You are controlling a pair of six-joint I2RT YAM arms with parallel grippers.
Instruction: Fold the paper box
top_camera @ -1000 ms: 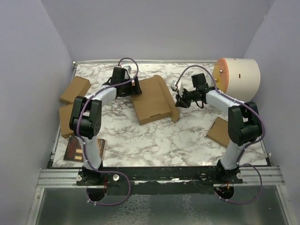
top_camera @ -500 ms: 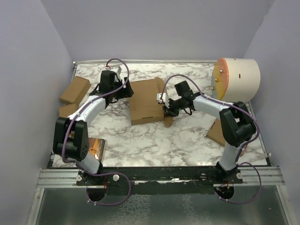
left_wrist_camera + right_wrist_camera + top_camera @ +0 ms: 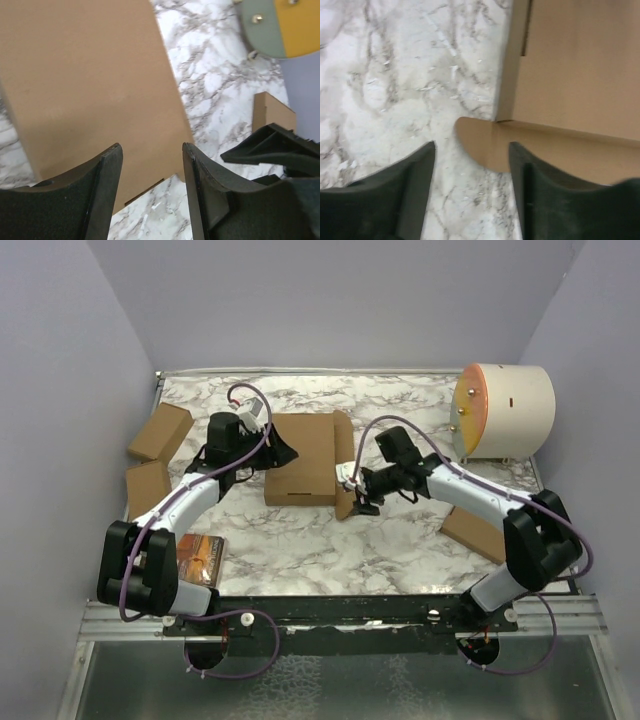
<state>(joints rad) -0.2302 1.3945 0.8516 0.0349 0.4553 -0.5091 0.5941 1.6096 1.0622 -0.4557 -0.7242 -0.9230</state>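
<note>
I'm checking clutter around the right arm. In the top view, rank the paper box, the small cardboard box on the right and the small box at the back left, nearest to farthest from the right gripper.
From the right gripper:
1. paper box, immediately to its left, a side flap right beside it.
2. small cardboard box, to the right, nearer the arm bases.
3. back-left small box, at the table's far left edge.

Top camera looks down from high at 6 o'clock toward 12; both wrist cameras hang close over the paper box, which all views share.
</note>
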